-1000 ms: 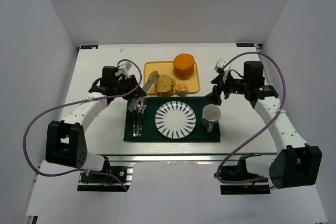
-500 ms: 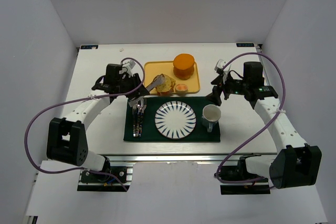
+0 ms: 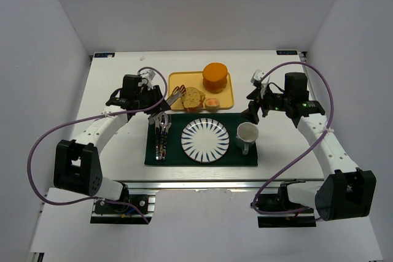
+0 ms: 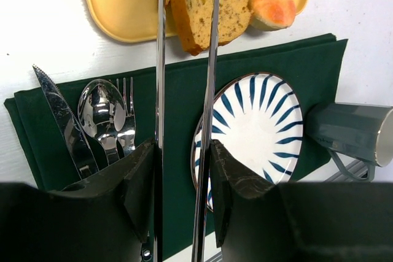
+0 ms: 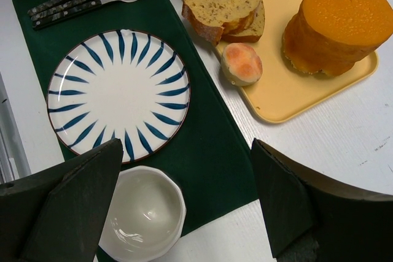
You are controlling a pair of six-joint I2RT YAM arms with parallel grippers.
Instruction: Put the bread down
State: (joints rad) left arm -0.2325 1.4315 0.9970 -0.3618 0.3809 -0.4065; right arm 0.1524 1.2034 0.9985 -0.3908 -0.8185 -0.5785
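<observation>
Tongs (image 4: 161,59) sit clamped between the fingers of my left gripper (image 4: 183,148), its jaws drawn narrow against the two steel arms. Those arms reach out over the dark green placemat (image 4: 184,78) to the yellow tray (image 4: 116,10). There one runs along the left edge of the bread (image 4: 196,4) and the other crosses its face. Their tips pass out of my wrist view, so I cannot tell whether they pinch it. Both slices lie overlapped on the tray, just beside a small round roll (image 5: 241,63) and near the thick orange puck (image 5: 334,26). The blue-striped plate (image 5: 116,93) rests on the placemat, apart from the bread. My right gripper (image 5: 187,142) is spread wide above the cup (image 5: 142,219).
</observation>
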